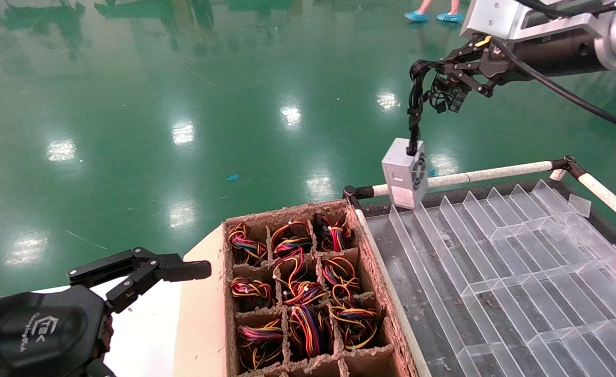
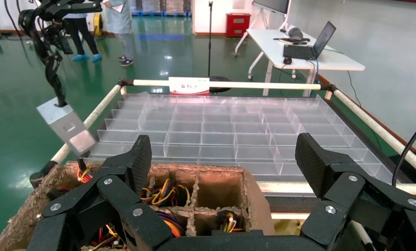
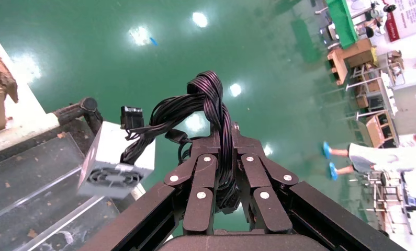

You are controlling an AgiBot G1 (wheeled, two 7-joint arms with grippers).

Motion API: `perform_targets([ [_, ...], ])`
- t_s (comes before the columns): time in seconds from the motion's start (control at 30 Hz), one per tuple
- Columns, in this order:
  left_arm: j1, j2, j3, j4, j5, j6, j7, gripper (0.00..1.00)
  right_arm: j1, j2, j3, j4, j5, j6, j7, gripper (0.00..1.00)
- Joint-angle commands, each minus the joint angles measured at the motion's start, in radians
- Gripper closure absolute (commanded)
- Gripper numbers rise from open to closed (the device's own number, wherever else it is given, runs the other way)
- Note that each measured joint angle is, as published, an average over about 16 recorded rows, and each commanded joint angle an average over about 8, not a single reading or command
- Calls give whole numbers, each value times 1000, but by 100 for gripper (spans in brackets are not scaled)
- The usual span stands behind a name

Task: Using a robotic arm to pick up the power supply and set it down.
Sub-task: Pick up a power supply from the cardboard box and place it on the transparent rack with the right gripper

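Observation:
My right gripper (image 1: 447, 68) is high at the far right, shut on the thick black cable bundle (image 3: 216, 112) of the power supply (image 1: 405, 173). The light-grey box hangs tilted from those cables, in the air over the far left corner of the clear divider tray (image 1: 496, 283). The right wrist view shows the box's fan grille (image 3: 115, 177) and the cables pinched in the gripper (image 3: 224, 144). From the left wrist view, the power supply (image 2: 67, 124) dangles at the far left. My left gripper (image 2: 225, 151) is open and empty, low beside the cardboard crate (image 1: 376, 272).
The cardboard crate's compartments hold coils of red, yellow and blue wires (image 1: 303, 319). White padded rails (image 1: 486, 173) with black corner joints frame the divider tray. A white surface (image 1: 145, 324) lies under the left arm. Green floor stretches beyond, and people stand far off.

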Motion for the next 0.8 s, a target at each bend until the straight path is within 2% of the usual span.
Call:
perform_targets([
  [0.03, 0, 0, 0, 0, 0, 0, 0, 0, -2, -9, -2, -6, -3, 13, -3, 100],
  [0.33, 0, 0, 0, 0, 0, 0, 0, 0, -18, -56, -5, -20, -6, 40, -11, 100],
  [0.8, 0, 0, 0, 0, 0, 0, 0, 0, -17, -75, -15, -33, -21, -13, -28, 100],
])
